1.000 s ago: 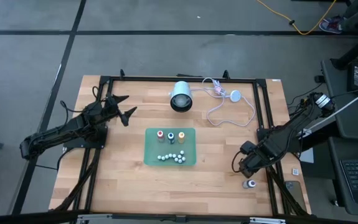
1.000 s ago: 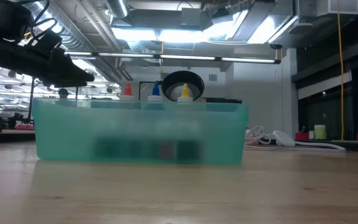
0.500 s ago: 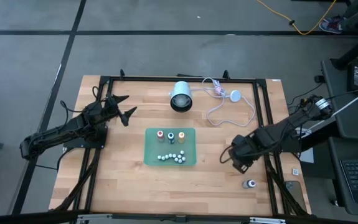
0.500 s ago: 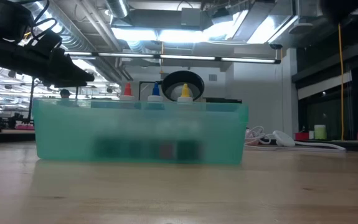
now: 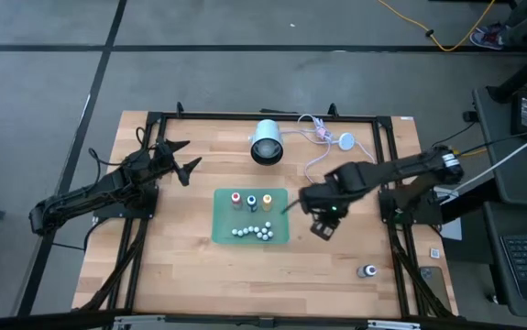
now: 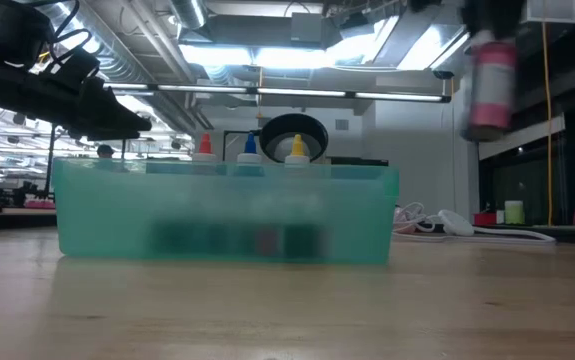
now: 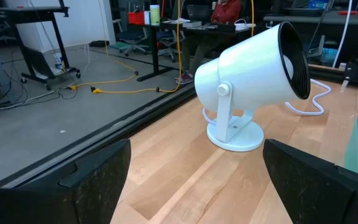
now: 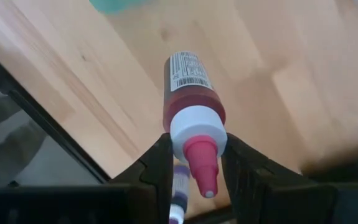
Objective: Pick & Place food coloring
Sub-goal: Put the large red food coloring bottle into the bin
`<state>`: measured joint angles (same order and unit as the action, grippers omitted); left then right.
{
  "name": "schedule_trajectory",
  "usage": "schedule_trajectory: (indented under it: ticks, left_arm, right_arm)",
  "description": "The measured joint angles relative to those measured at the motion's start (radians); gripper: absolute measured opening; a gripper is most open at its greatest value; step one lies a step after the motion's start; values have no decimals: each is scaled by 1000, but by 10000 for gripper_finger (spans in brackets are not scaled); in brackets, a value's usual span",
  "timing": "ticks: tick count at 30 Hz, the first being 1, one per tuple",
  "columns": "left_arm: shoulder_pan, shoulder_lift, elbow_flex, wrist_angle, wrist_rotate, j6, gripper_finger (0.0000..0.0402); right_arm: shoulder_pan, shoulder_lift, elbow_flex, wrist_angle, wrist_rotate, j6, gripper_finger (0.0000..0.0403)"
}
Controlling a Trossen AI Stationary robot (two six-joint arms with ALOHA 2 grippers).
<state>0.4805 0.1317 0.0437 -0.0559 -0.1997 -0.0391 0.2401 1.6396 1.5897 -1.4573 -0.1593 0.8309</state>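
Surface [image 5: 199, 266]: pale wood planks, matt, visible grain. Bin [image 6: 222, 210]: translucent green plastic, frosted. Lamp [image 7: 253, 68]: smooth white plastic or painted shell, slight sheen. Held bottle [image 8: 188, 93]: glossy plastic, paper label, white collar.

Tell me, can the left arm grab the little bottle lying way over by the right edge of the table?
Probably not. The left gripper hangs open at the table's far left, while that stray bottle sits near the right front corner. The green tray and the right gripper, holding a red bottle, lie between.
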Motion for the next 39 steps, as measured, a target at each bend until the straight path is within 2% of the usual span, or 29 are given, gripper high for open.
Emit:
schedule_trajectory:
  ticks: [11,19,28,39]
  left_arm:
    - [0,0,0,0,0,0,361]
    - [0,0,0,0,0,0,361]
    - [0,0,0,0,0,0,361]
    - [0,0,0,0,0,0,361]
  right_arm:
    - [-112,229,338,-7,10,-187,115]
    - [-147,374,507,-7,1,-266,115]
    - [-150,475,557,1,2,-315,115]
    - [-128,529,557,39,93,-333,119]
